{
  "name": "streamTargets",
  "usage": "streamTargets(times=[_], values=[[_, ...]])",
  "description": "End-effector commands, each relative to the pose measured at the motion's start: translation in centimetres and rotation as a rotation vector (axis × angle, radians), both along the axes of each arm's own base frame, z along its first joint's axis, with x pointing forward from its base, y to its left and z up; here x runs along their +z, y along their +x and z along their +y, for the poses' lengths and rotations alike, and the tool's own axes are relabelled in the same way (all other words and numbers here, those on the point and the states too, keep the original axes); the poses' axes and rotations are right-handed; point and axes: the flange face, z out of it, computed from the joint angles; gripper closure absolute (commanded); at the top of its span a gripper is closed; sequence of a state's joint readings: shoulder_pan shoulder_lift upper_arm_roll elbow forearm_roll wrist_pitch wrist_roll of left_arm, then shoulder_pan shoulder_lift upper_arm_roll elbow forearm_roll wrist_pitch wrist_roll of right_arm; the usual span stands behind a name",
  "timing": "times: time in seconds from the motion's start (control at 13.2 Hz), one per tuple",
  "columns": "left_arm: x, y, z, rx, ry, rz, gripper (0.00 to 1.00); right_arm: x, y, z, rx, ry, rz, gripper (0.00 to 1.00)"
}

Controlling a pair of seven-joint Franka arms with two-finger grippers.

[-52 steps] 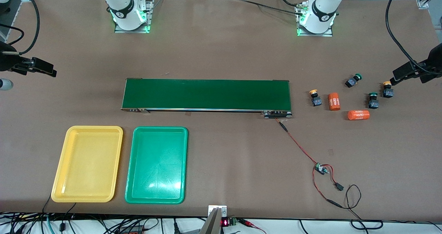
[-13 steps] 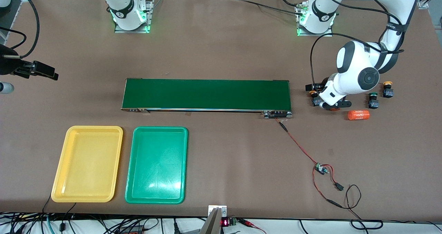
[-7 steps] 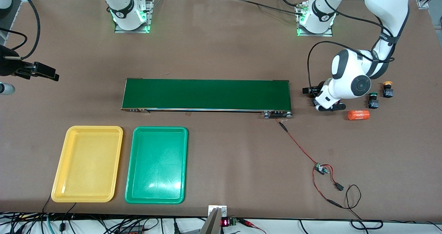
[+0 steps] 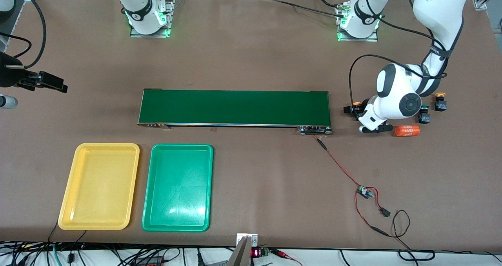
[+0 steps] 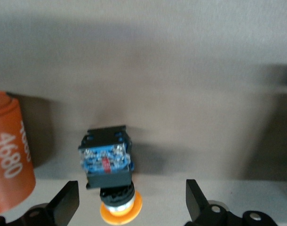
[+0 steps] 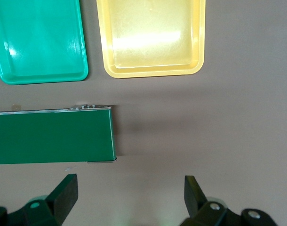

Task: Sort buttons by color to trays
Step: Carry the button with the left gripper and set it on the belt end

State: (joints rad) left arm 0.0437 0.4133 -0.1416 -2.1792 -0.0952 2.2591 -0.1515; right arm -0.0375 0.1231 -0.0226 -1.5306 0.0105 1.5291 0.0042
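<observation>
Left gripper (image 5: 129, 202) spread wide, straddling a yellow-capped button (image 5: 108, 172) lying untouched on the bench (image 4: 251, 54) near the left arm's end. Right gripper (image 6: 129, 200) spread, empty, waiting over the opposite end of the table.

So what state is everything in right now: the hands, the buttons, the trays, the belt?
Left hand: open, fingers either side of a yellow button, not yet closed on it.
Right hand: open, holding nothing, waiting above the table near the belt's end.
Yellow tray: empty.
Green tray: empty.
Belt: nothing on it.
Other yellow button: on the table, unsorted.
Green button: on the table, unsorted.
Orange cylinder: lying on its side.
</observation>
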Motion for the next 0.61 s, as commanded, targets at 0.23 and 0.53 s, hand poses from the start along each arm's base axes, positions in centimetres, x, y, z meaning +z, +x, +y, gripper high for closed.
streamTargets(times=[0.23, 0.53], values=[[-0.84, 1.10, 1.87, -0.001, 0.016, 0.004, 0.00, 0.28, 0.03, -0.01, -0.017, 0.014, -0.010, 0.00], [-0.86, 1.02, 1.87, 0.002, 0.015, 0.010, 0.40, 0.19, 0.06, -0.10, -0.018, 0.014, -0.009, 0.00]])
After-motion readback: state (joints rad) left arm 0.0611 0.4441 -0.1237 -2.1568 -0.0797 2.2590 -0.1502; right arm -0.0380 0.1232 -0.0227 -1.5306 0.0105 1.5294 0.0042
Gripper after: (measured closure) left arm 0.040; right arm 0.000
